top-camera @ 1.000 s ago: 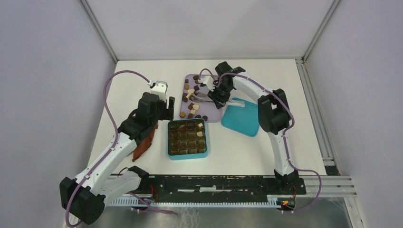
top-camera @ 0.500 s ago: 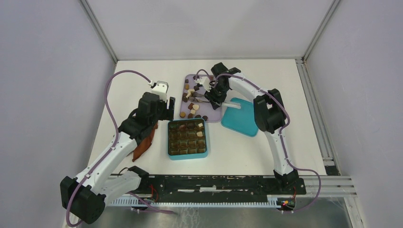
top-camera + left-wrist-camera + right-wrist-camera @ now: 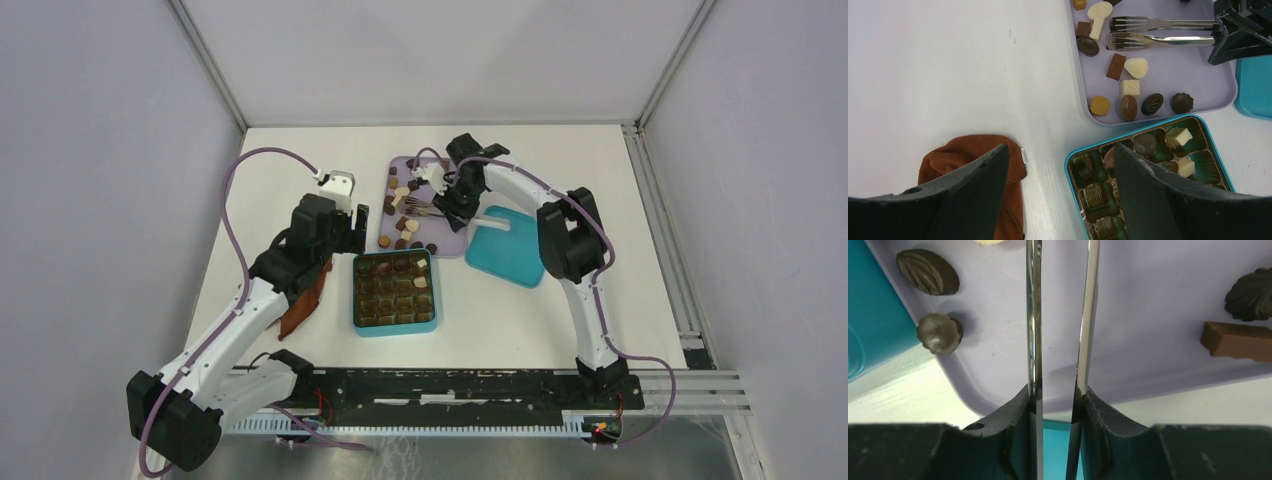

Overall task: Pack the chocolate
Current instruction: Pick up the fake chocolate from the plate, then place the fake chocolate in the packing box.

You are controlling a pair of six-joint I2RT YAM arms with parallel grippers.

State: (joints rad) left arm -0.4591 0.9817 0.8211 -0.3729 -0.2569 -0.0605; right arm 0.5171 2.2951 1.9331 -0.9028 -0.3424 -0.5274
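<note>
Strewn flat and apart over the lilac tray as small dark, mid-brown and cream chocolate; also seated, a few pieces, in far cells of the box.

tray: far centre, chocolate and tongs on it | box: just before tray, few pieces inside | lid: right of tray | cloth: left of box

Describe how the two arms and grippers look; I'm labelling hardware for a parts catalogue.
Both the left arm and right arm have white links joined by bulky black joints, with a mauve cable looping along each. The left gripper and right gripper carry broad black fingers, and a white camera block sits at each wrist.
</note>
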